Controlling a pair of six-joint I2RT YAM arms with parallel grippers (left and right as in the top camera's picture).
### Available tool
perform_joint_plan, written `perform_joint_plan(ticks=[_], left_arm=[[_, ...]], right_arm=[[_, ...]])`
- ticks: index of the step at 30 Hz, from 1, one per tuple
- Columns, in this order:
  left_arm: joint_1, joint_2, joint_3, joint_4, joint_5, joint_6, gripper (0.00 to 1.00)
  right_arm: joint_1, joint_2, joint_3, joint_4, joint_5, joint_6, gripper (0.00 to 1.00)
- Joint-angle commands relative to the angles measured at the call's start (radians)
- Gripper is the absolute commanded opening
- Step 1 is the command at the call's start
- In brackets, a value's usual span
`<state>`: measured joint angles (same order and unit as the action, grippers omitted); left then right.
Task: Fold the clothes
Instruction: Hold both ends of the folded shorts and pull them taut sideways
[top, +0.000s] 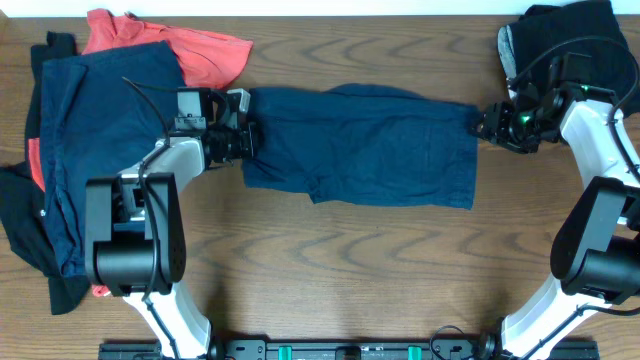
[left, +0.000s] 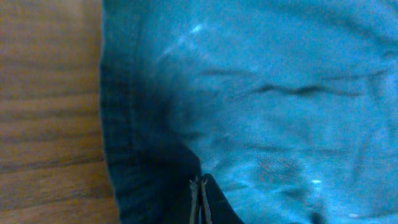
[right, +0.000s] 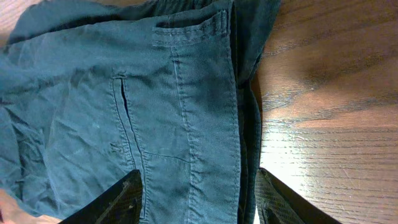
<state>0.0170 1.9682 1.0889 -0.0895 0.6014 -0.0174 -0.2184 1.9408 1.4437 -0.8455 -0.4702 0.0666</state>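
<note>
A large navy-blue garment (top: 360, 145) with pockets and seams lies spread flat mid-table. My left gripper (top: 245, 140) is at its left edge. In the left wrist view its fingers (left: 200, 199) are shut together, tips down against the navy cloth (left: 280, 93) just inside the hem. My right gripper (top: 487, 122) is at the garment's right edge. In the right wrist view it is open (right: 199, 202) and straddles the stitched edge of the cloth (right: 186, 99), one finger over the cloth and one over bare wood.
A pile lies at the left: another navy garment (top: 90, 130), a coral-red shirt (top: 195, 45) and black pieces (top: 30, 235). Black and grey pieces (top: 555, 30) lie at the back right corner. Bare wooden tabletop (top: 350, 260) lies in front of the garment.
</note>
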Motion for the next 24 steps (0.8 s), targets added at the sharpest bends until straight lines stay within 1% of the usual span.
perform_joint_plan(ticks=[1, 3, 6, 10, 12, 24], left_arm=[[0.000, 0.040, 0.019, 0.005, -0.012, 0.020, 0.06], [0.000, 0.055, 0.019, 0.008, -0.028, 0.009, 0.06], [0.000, 0.071, 0.019, 0.008, -0.092, -0.037, 0.06], [0.000, 0.072, 0.019, 0.008, -0.124, -0.072, 0.06], [0.000, 0.072, 0.019, 0.007, -0.124, -0.074, 0.06], [0.000, 0.072, 0.019, 0.004, -0.124, -0.082, 0.06]], right_arm=[[0.011, 0.014, 0.018, -0.001, 0.029, -0.010, 0.55], [0.011, 0.014, 0.017, -0.002, 0.044, 0.008, 0.54], [0.010, 0.014, 0.011, -0.004, 0.061, 0.008, 0.54], [0.011, 0.023, -0.016, 0.003, 0.104, 0.007, 0.57], [0.011, 0.031, -0.037, 0.020, 0.104, 0.007, 0.59], [0.017, 0.076, -0.187, 0.190, 0.104, 0.016, 0.58]])
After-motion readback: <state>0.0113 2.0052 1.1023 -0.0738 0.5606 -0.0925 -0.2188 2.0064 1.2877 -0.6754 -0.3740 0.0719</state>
